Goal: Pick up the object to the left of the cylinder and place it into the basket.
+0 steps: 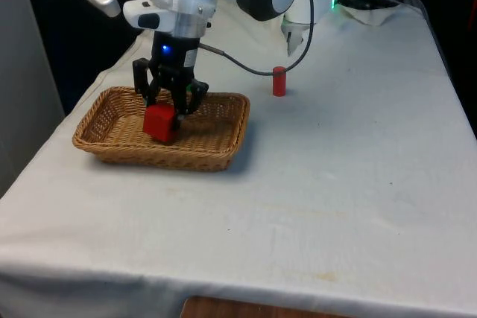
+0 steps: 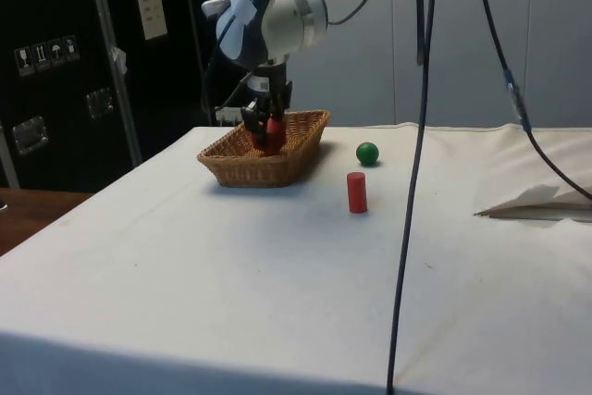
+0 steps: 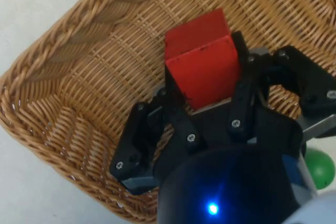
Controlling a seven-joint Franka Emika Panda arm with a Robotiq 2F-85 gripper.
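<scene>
Gripping a red block (image 1: 159, 122) between its 2 fingers, the gripper (image 1: 165, 109) hangs inside the wicker basket (image 1: 223, 156), which sits at the front view's left on the white cloth (image 1: 335, 184). Seen from the wrist, the block (image 3: 202, 61) is clamped on 2 opposite faces above the woven floor. A red cylinder (image 2: 357, 192) stands upright well apart from the basket (image 2: 231, 168), with a green ball (image 2: 367, 153) near it.

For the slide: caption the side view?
Gripper holds red block over wicker basket; red cylinder, green ball beside.
</scene>
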